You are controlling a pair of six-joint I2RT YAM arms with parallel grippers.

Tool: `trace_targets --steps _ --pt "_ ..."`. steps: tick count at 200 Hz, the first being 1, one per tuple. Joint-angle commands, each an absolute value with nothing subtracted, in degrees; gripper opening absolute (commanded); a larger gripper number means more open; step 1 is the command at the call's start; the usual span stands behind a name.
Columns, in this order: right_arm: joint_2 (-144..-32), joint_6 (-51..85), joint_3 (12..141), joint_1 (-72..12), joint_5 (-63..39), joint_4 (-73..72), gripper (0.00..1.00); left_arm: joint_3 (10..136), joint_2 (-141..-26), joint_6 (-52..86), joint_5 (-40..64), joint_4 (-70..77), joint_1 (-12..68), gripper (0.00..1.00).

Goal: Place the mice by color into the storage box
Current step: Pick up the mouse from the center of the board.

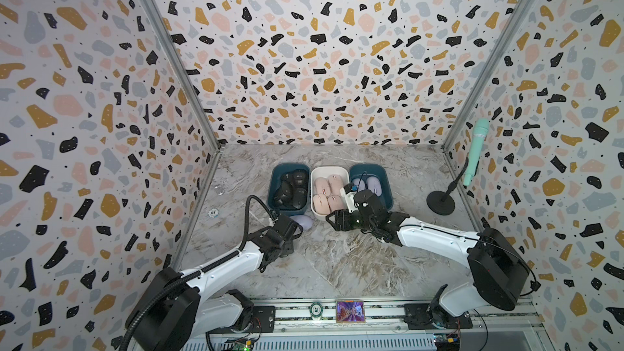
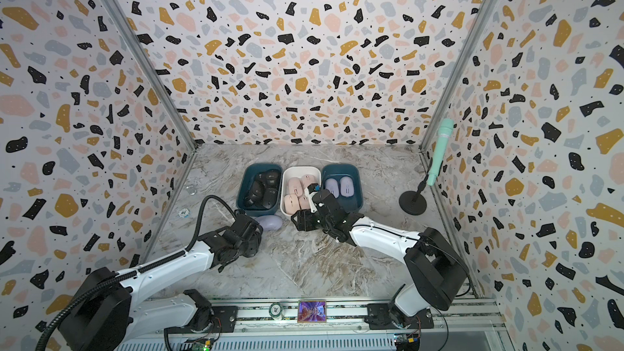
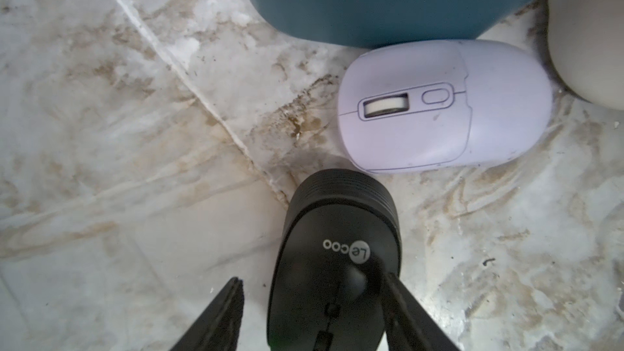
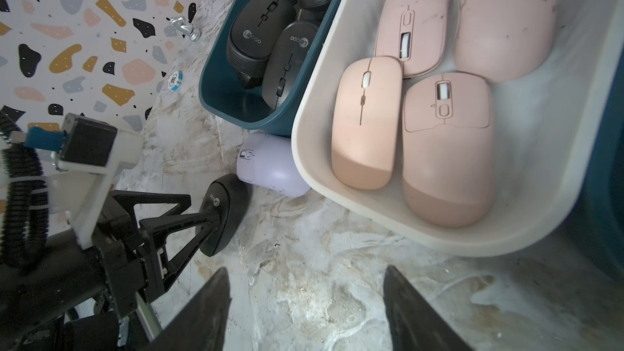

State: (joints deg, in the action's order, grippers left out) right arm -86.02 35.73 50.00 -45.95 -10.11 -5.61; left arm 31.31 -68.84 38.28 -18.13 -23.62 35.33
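A black mouse (image 3: 337,265) lies on the marble table between the fingers of my left gripper (image 3: 312,278). One finger touches its side and a gap shows at the other, so the jaws stand open. A lavender mouse (image 1: 303,221) (image 3: 439,106) lies just beyond, against the left teal box (image 1: 273,194), which holds black mice (image 1: 292,190). The white box (image 1: 313,207) holds pink mice (image 4: 445,150). The right teal box (image 1: 387,194) holds lavender mice (image 2: 346,185). My right gripper (image 4: 305,275) is open and empty over the table before the white box.
A mint microphone (image 1: 476,150) on a black stand (image 1: 440,202) is at the right wall. A poker chip (image 1: 212,212) and a small silver piece (image 4: 184,27) lie left of the boxes. Another chip (image 1: 315,308) and a picture card (image 1: 350,311) sit on the front rail.
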Motion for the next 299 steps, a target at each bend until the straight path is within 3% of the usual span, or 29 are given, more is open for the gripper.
trace_targets --steps 1,255,299 --pt "-84.64 35.31 52.3 -45.7 -10.12 -4.89 0.72 32.42 -70.32 36.77 -18.98 -23.36 35.92 0.64" --pt "-85.14 35.42 52.56 -45.7 -9.93 -4.77 0.72 33.89 -77.32 39.3 -16.35 -24.18 36.3 0.66" --pt "-85.25 35.42 52.47 -45.7 -9.6 -4.92 0.72 33.76 -77.95 39.11 -15.78 -23.82 36.3 0.62"
